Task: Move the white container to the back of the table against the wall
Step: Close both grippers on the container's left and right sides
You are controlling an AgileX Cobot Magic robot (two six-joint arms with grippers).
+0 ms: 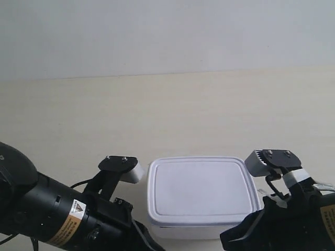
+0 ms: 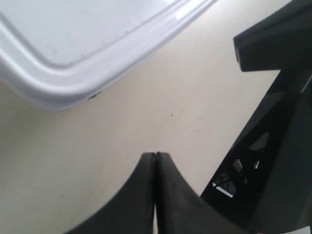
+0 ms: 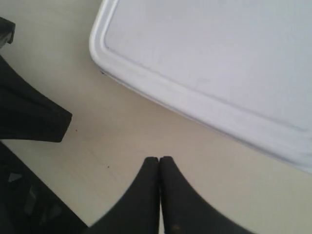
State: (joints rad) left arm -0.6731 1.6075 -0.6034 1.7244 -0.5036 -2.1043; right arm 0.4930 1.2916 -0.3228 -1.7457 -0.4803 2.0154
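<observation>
The white container sits on the counter, well away from the wall. The left tool and the right tool are pinched shut, holding nothing, each just beside it.

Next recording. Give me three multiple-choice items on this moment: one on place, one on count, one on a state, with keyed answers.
1. Where is the white container? A. on the table, apart from the wall; B. pressed against the wall; C. lifted off the table.
2. How many containers show? A. three; B. two; C. one.
3. The left tool is: A. open around the lid; B. shut, holding nothing; C. clamped on the container's rim.
Key: 1 A, bare table lies between it and the wall; 2 C, every view shows one box only; 3 B, its fingertips meet with nothing between.
</observation>
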